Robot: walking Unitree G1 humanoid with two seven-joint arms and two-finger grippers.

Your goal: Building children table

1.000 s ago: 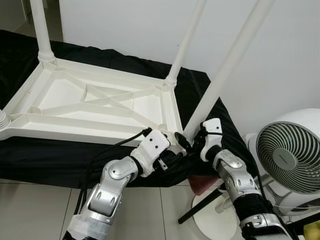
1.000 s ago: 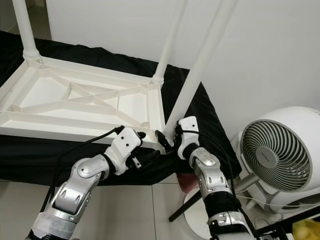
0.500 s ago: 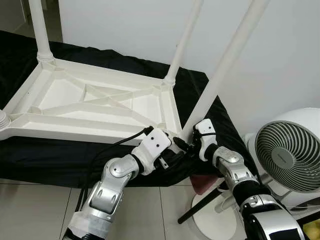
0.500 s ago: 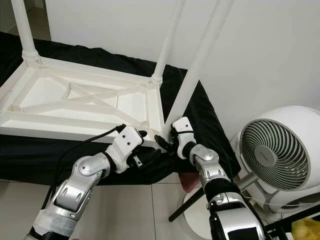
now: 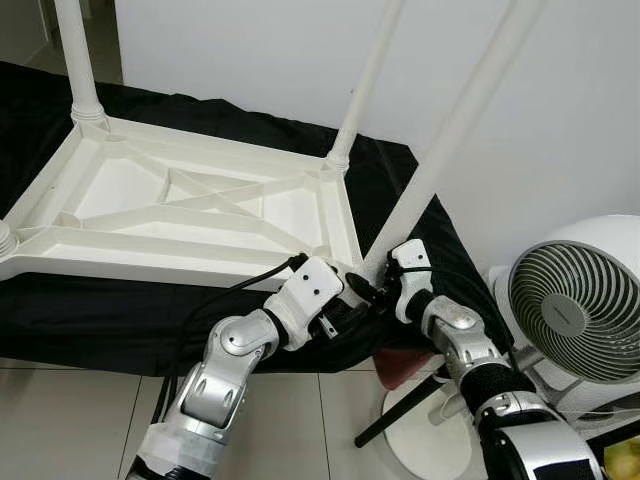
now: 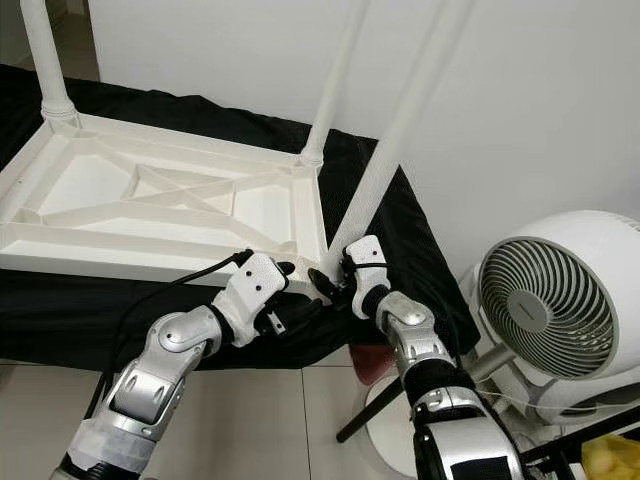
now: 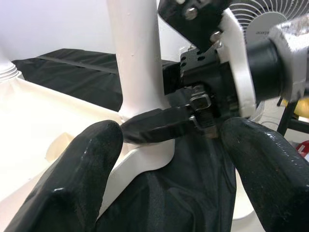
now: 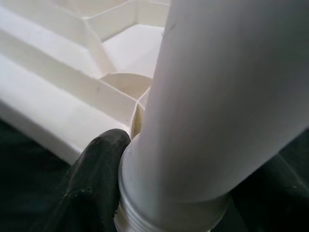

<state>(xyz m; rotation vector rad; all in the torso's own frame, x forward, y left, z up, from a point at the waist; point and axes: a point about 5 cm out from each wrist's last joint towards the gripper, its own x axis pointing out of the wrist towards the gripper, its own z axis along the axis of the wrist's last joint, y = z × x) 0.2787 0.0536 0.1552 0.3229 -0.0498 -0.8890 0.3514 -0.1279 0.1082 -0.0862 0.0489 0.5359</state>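
The white table leg [image 5: 455, 130] leans out from the near right corner of the upturned white tabletop [image 5: 190, 205], its threaded foot meeting the corner socket [image 8: 126, 85] at the edge of the black cloth [image 5: 410, 190] on which the tabletop lies. My right gripper [image 5: 385, 288] is clamped on the base of this leg; in my right wrist view 1 black finger [image 8: 94, 179] presses against the collar just above the thread. My left gripper [image 5: 345, 310] sits just beside it at the same corner, its 2 fingers spread apart and holding nothing, with the leg base and my right gripper in front of them in the left wrist view. I judge the step in hand to be seating and screwing this leg into its socket. The leg is tilted and the thread looks not yet fully sunk, so I should bring it upright over the socket before turning, or the thread may cross and jam. My left gripper would do well to steady the tabletop rim while the right turns. 2 other legs [image 5: 365, 90] already stand upright at the far corners, and a 3rd leg stands at the near left corner, mostly out of view. A white fan [image 5: 580, 315] stands near my right arm on the tiled floor [image 5: 80, 410], with a black rod [image 5: 400, 412] below it; a wide swing of that arm could strike them.
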